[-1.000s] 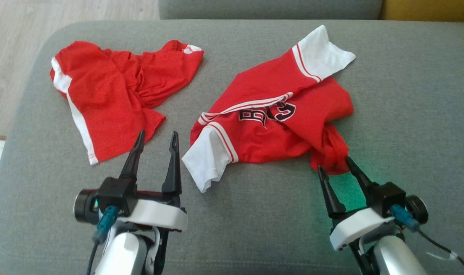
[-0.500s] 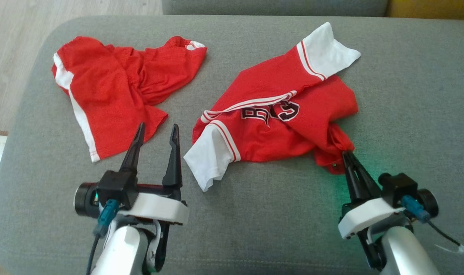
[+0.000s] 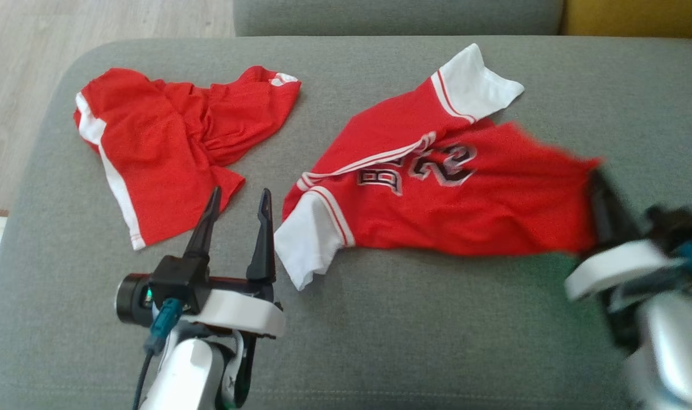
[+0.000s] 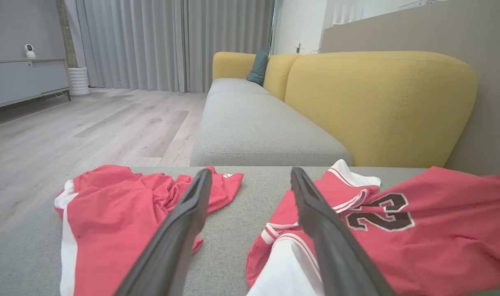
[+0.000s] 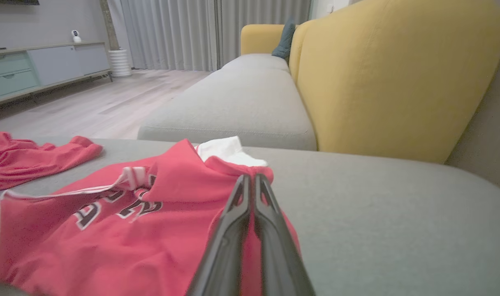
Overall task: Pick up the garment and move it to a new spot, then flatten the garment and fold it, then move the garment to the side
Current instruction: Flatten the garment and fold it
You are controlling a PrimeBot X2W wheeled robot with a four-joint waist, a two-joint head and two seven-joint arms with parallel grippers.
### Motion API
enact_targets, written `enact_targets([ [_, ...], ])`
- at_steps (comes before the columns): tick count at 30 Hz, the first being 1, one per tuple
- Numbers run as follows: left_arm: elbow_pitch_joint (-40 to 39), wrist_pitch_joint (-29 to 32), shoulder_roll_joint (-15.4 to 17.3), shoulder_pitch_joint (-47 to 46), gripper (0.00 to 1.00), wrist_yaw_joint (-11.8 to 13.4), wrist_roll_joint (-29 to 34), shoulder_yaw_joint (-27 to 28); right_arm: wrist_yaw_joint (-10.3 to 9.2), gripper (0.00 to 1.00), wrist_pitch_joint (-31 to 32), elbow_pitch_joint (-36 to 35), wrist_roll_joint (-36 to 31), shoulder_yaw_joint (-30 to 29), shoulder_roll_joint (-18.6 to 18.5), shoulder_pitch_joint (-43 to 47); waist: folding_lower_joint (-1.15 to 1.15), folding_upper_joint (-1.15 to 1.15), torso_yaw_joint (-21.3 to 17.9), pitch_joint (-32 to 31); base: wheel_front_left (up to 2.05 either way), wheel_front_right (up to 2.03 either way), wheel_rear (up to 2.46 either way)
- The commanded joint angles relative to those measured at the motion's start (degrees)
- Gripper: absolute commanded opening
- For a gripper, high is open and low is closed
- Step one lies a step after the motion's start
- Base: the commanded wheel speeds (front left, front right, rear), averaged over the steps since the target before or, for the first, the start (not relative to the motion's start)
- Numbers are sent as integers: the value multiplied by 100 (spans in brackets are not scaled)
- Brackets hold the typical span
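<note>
1. Two grippers work over a grey cushion [image 3: 494, 330]. Our right gripper [image 3: 596, 176] has its fingers pressed together on a corner of the red jersey [image 3: 437, 193], pinching the cloth at the tips. The head view blurs this arm, but the right wrist view shows the fingers closed tight with red fabric bunched around them.
2. Our left gripper [image 3: 239, 192] stands spread and holds nothing, its fingers pointing away from us over bare cushion.
3. The jersey lies on the cushion between the two hands, drawn out to the left of the right gripper. Its long axis runs from the pinched corner across toward the left gripper, number side up.
4. The near white sleeve [image 3: 309, 239] lies just beside the left gripper's right finger, a little to its right; we cannot tell whether they touch. The far white sleeve [image 3: 471, 82] lies well ahead of both hands.
5. Red shorts [image 3: 164, 148] lie crumpled ahead and to the left of the left gripper, apart from the jersey.
6. We judge the pick-up to be the step in hand, with one corner gripped and the remainder on the cushion. The left gripper is the nearer hand to the free sleeve end, so a second grip just to its right would let both arms lift the jersey along its length.
</note>
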Motion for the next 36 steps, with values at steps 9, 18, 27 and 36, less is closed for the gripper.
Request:
enact_targets([
  [9, -188, -29, -10, -207, 100, 80, -153, -11, -5, 0, 997, 69, 218, -395, -950, -913, 0, 0, 187, 100, 0, 0, 0],
  [18, -146, -29, -10, -393, 100, 50, -99, -99, -5, 0, 1852, 1191, 594, 34, -1554, -1877, 0, 0, 347, 493, 0, 0, 0],
  [27, -115, -29, -10, -679, 100, 48, -107, -285, -5, 39, 2164, 2393, 678, 208, -1839, -3081, 0, 0, 671, 880, 0, 0, 0],
  [36, -37, -29, -10, -705, 100, 106, -156, -342, -5, 100, 1438, 3526, 235, -13, -1840, -3762, 0, 0, 696, 767, 0, 0, 0],
])
